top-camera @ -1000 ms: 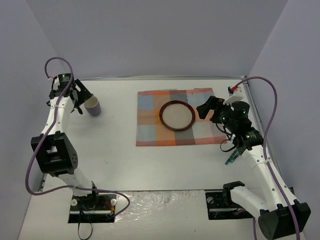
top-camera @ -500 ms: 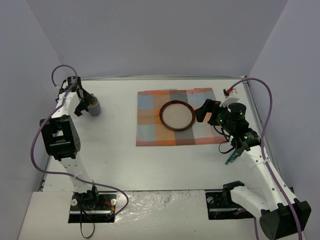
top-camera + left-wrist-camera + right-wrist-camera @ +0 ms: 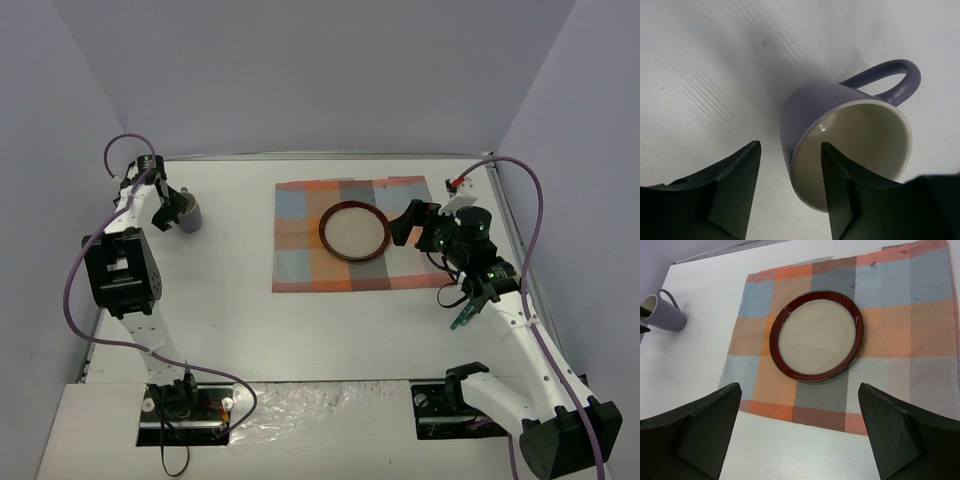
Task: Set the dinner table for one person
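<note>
A: Status on the left arm?
B: The left gripper (image 3: 790, 146) is down at the purple ceramic mug (image 3: 840, 135), which is cream inside. The jaws are partly open and straddle the rim. The outer finger (image 3: 735, 185) is outside the wall and the other is over the mouth. There's a visible gap between the outer finger and the wall, so no clamp. Can't tell whether the inner finger touches.
A: Mug pose?
B: Upright, with the handle on the side away from the fingers. It stands on the large flat white dinner table (image 3: 300, 330), far-left area, well apart from the cloth.
A: Right arm?
B: The right gripper (image 3: 798, 387) is spread wide with nothing between the fingers. In the top view it hangs over the right part of the orange-and-blue plaid cloth mat (image 3: 300, 250), near the plate but not touching it.
A: Plate?
B: The round plate (image 3: 353, 229) has a dark red rim and a beige centre. It lies flat about mid-mat, fully inside the cloth's edges.
A: And the table itself?
B: The white top fills the floor of the cell, with grey walls on three sides and a thin metal rail showing along the far edge. The mat lies flat on the far-right part. Both arm bases sit at the near edge.
</note>
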Robot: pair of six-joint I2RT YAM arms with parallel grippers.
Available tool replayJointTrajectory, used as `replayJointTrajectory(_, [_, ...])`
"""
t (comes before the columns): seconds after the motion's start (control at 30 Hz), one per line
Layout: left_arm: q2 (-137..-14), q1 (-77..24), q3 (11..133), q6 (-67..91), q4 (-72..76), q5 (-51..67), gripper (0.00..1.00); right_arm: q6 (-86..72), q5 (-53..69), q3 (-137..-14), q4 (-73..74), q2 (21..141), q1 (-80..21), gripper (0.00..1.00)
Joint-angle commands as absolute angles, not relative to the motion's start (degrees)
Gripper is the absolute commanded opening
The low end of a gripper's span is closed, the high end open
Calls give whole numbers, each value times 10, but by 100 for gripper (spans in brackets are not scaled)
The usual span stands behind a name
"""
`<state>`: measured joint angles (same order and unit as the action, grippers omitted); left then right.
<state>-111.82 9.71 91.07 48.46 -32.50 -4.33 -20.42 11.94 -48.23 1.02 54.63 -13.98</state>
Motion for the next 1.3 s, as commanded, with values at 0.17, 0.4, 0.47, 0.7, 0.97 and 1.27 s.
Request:
replayJointTrajectory(0.17, [-1107, 92, 917, 494, -308, -49, 26, -192, 115, -484, -30, 541, -144, 100])
replayJointTrajectory(0.4, [-1080, 91, 917, 449, -320, -55, 2, -192, 126, -491, -30, 543, -146, 100])
replayJointTrajectory(0.47, [-1070, 91, 917, 428, -324, -56, 0, -192, 132, -493, -29, 543, -148, 100])
replayJointTrajectory(0.7, [-985, 79, 900, 254, -344, -20, 0, -151, 150, -514, -27, 549, -189, 100])
replayJointTrajectory(0.97, [-854, -18, 856, 61, -376, 43, 0, -15, 170, -553, -17, 580, -295, 100])
replayJointTrajectory(1.27, [-785, -202, 852, -53, -459, 37, 0, 131, 177, -663, 72, 677, -411, 100])
